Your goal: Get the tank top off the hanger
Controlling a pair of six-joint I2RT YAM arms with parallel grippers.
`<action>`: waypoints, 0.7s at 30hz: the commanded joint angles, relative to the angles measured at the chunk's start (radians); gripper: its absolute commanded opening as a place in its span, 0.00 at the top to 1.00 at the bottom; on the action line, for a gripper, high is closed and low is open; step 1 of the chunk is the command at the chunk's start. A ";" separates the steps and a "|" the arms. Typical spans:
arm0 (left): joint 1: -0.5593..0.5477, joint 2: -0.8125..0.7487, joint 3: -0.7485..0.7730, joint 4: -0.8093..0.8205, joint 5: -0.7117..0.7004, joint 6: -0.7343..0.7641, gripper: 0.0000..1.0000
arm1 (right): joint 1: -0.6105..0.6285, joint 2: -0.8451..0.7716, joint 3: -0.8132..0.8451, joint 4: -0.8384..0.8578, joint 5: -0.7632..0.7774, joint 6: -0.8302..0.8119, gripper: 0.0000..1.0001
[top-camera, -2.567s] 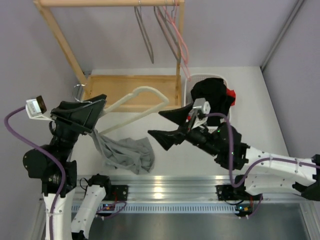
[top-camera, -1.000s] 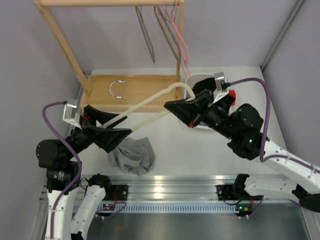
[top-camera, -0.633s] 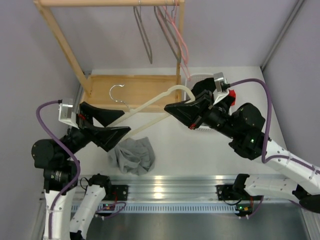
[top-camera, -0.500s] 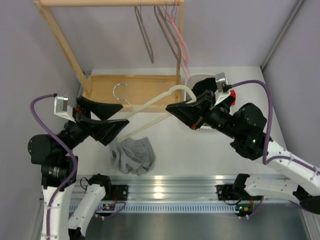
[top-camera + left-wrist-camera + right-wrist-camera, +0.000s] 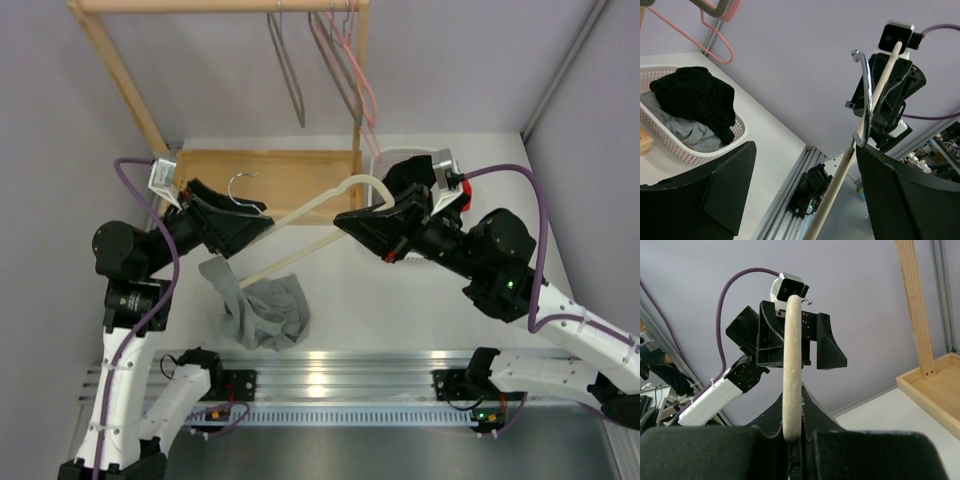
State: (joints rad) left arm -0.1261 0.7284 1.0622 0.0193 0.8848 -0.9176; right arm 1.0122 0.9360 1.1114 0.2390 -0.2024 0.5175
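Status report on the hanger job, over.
Right gripper shut on hanger. Left gripper open, straddling hook. Tank top still on, hanging from hanger's left end. No obstruction seen.

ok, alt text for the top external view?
The right end effector clamps a cream hanger above the table, while the open left end effector straddles its hook end. The grey tank top still hangs from the hanger's left end.
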 commanded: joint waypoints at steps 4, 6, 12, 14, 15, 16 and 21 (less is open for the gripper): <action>-0.017 -0.021 -0.140 0.560 0.120 -0.290 0.18 | -0.012 0.001 0.011 0.086 -0.023 0.021 1.00; -0.024 -0.017 -0.143 0.587 0.126 -0.296 0.17 | -0.012 0.009 0.013 0.094 -0.026 0.026 1.00; -0.047 -0.014 -0.136 0.587 0.154 -0.282 0.20 | -0.012 0.024 0.022 0.100 -0.031 0.026 1.00; -0.049 -0.014 -0.136 0.587 0.152 -0.280 0.35 | -0.012 0.032 0.024 0.103 -0.031 0.027 1.00; -0.052 -0.014 -0.136 0.587 0.154 -0.277 0.45 | -0.012 0.035 0.024 0.103 -0.029 0.030 1.00; -0.052 -0.014 -0.136 0.587 0.157 -0.273 0.55 | -0.012 0.037 0.025 0.103 -0.029 0.029 1.00; -0.059 0.002 -0.146 0.584 0.186 -0.270 1.00 | -0.011 0.043 0.030 0.108 -0.020 0.021 1.00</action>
State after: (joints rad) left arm -0.1734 0.7269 0.9199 0.5476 1.0302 -1.1809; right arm 1.0119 0.9741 1.1114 0.2600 -0.2420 0.5507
